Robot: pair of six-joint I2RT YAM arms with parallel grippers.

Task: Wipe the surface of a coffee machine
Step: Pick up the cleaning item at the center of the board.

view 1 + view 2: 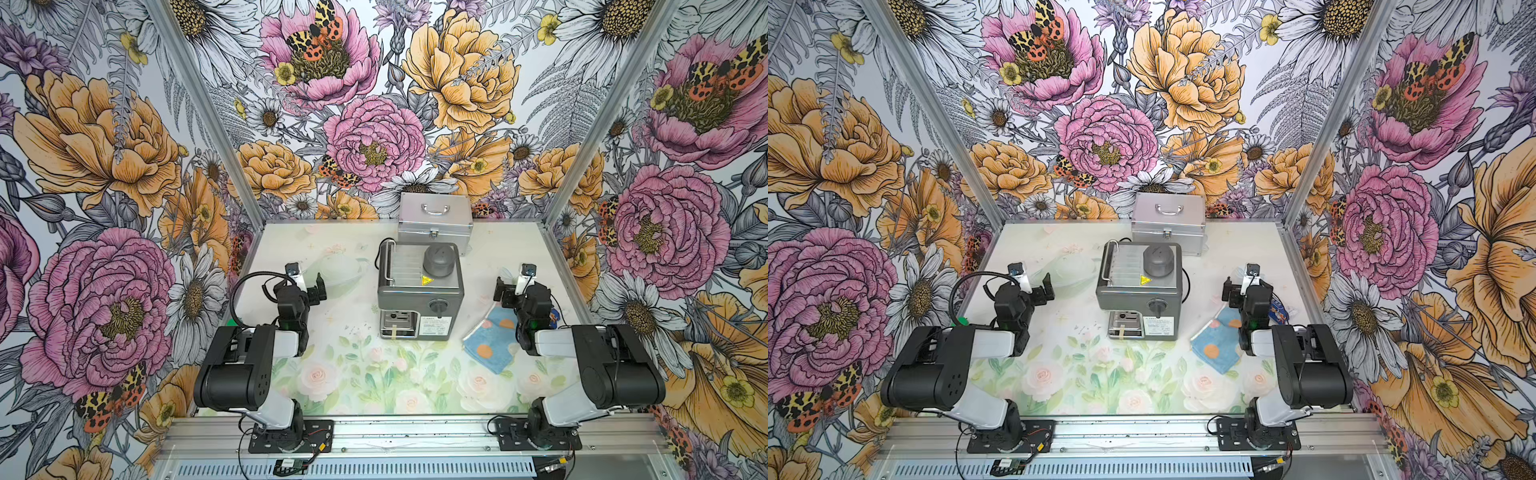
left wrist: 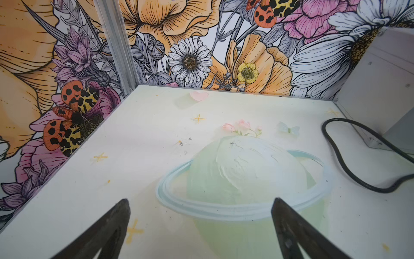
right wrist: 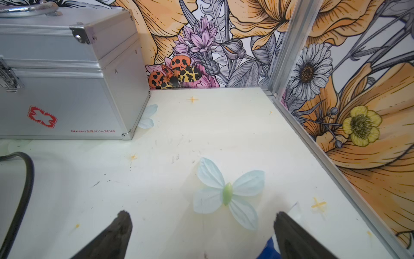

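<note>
Standing mid-table — one coffee machine (image 1: 419, 291), one cloth (image 1: 488, 345), one case (image 1: 434, 227)

Your table (image 1: 332, 374) wears a pale floral print. On it you have the coffee machine (image 1: 419, 291) standing near the middle, a silver case (image 1: 434, 220) just behind it at the far edge, a blue cloth (image 1: 488, 345) with orange dots toward the right edge, and a black cable (image 3: 30, 172) looping beside the machine.
</note>
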